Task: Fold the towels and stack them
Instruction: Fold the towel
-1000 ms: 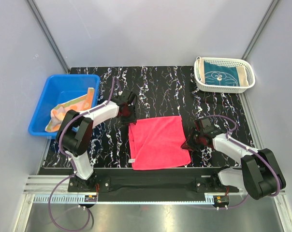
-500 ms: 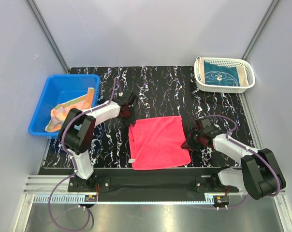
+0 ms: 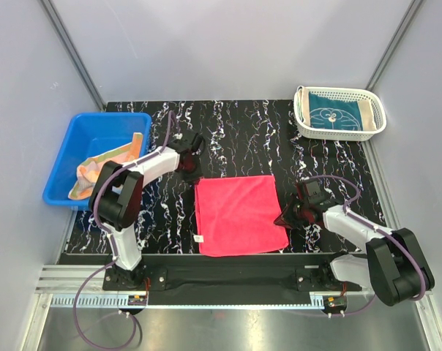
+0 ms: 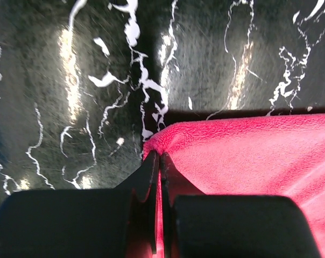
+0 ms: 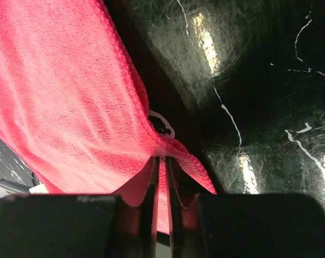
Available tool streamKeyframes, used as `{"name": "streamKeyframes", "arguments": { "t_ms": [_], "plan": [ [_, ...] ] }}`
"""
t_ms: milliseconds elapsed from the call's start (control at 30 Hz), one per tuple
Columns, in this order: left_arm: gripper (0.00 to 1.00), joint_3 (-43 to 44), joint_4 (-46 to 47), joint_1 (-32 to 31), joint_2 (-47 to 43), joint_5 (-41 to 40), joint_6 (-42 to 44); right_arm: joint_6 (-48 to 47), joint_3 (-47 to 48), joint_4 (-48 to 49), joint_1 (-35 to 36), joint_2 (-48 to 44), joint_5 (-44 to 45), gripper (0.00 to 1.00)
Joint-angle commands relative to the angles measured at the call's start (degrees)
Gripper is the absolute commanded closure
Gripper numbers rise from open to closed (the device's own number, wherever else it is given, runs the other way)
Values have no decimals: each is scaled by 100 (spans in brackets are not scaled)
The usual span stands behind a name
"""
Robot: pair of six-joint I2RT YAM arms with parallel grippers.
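**A:** quick q, how's the pink-red towel (image 3: 239, 214) being held? It's being shown lying flat on the desk's (image 3: 236, 139) near middle.

**B:** Two pinches. The left gripper's (image 4: 159, 158) jaws are being pressed fully together on the corner toward the desk's far left. The right gripper's (image 5: 161, 160) jaws are being squeezed nearly shut on the hem toward the desk's right, with cloth bunched between them.

**A:** handling?

**B:** It's being judged light, soft and floppy, so corners and hems are being favoured. A mid-sheet grab would just get bunched.

**A:** anything hidden?

**B:** How much cloth is being caught is being blocked by the jaws themselves. Only the top face of the teal towel (image 3: 336, 117) is being shown, in the white basket (image 3: 338, 134) at the desk's far right corner. The orange-peach towel (image 3: 107, 162) is being seen only as a crumple in the blue bin (image 3: 104, 135) at the desk's left edge.
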Motion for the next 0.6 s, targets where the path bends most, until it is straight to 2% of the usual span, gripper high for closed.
{"name": "streamKeyframes", "arguments": {
  "t_ms": [0,200,300,367,500,567],
  "plan": [
    [100,241,7,86,35,-93,187,0,-150,12,53,46,359,86],
    [99,259,25,271,114,197,337,44,-203,117,53,20,333,87],
    [89,276,16,306,123,347,389,79,-203,170,53,-94,263,85],
    [82,364,-54,323,97,408,416,0,-11,48,53,-164,297,80],
    [57,601,-440,315,-96,278,504,-298,550,-453,53,-156,455,75],
    [54,637,-502,323,-254,285,556,-606,954,-506,36,36,508,72]
  ]
}}
